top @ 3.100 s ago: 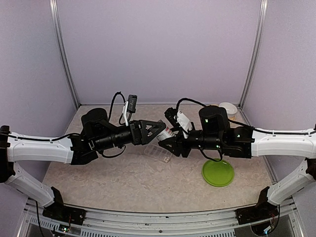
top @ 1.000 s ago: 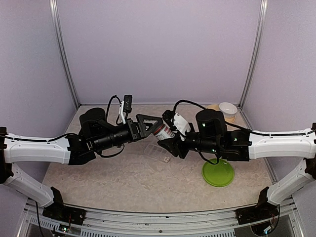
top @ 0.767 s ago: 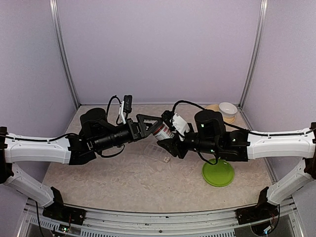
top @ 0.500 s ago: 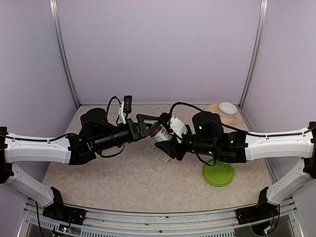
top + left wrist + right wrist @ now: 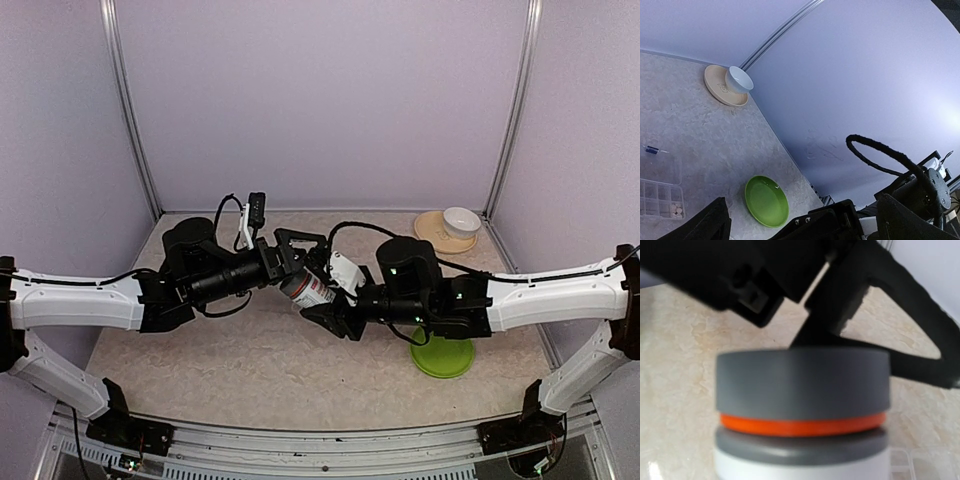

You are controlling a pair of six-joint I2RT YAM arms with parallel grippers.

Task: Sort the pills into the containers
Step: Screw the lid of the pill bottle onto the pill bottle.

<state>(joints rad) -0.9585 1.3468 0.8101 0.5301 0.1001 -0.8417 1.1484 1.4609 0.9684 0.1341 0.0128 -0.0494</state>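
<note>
Left of the green plate (image 5: 441, 356), the right gripper (image 5: 322, 305) clasps a tilted pill bottle (image 5: 306, 289), cap near the left gripper (image 5: 305, 258), whose jaws stand wide; the clear pill box (image 5: 659, 199) lies on the desk (image 5: 250, 370), untouched.

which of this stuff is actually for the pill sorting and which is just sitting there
For the job: bottle, pill box, pills in it.
Lying about: green plate, white bowl, tan saucer under the bowl.
</note>
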